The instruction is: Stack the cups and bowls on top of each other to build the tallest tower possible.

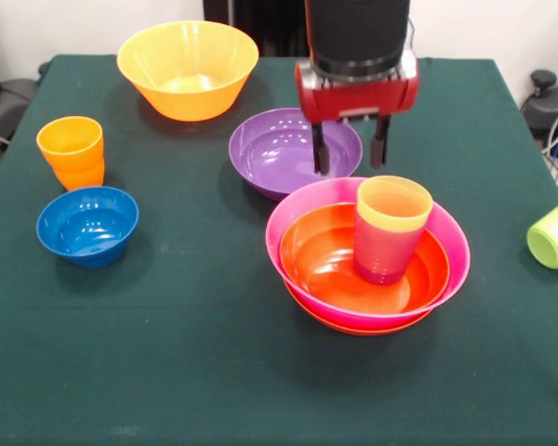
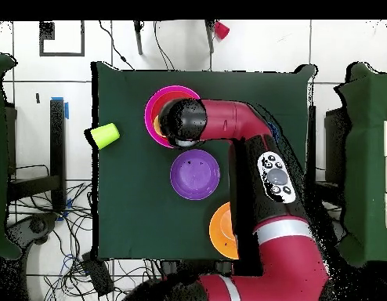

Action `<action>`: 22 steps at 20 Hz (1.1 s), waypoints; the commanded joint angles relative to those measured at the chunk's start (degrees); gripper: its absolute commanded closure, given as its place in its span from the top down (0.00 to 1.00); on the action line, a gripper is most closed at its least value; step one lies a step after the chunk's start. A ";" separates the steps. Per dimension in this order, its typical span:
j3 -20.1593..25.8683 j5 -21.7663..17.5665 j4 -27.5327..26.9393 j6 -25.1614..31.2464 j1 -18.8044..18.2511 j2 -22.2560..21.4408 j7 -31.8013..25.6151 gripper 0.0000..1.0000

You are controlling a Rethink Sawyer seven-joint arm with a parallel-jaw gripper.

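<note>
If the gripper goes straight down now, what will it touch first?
Probably the far rim of the pink bowl, or the yellow cup nested there; the gripper, fingers open, hangs above the tower, but depth is unclear.

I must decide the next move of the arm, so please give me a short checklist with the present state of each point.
1. Pincer open and empty: ok.
2. Yellow cup upright in the pink cup, both inside the tower: ok.
3. Purple bowl upright and free, not yet stacked: ok.
4. Lime green cup upright: not ok, it lies on its side near the table edge.
5. Orange cup and blue bowl upright, apart: ok.
6. Pincer directly above the purple bowl: cannot tell.
</note>
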 commanded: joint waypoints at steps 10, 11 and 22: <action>-0.25 0.43 7.91 7.60 -0.41 -7.84 1.34 1.00; -0.54 0.46 8.76 7.00 -0.30 -8.73 1.89 1.00; -0.66 0.98 15.90 -0.91 -0.87 -12.11 4.54 1.00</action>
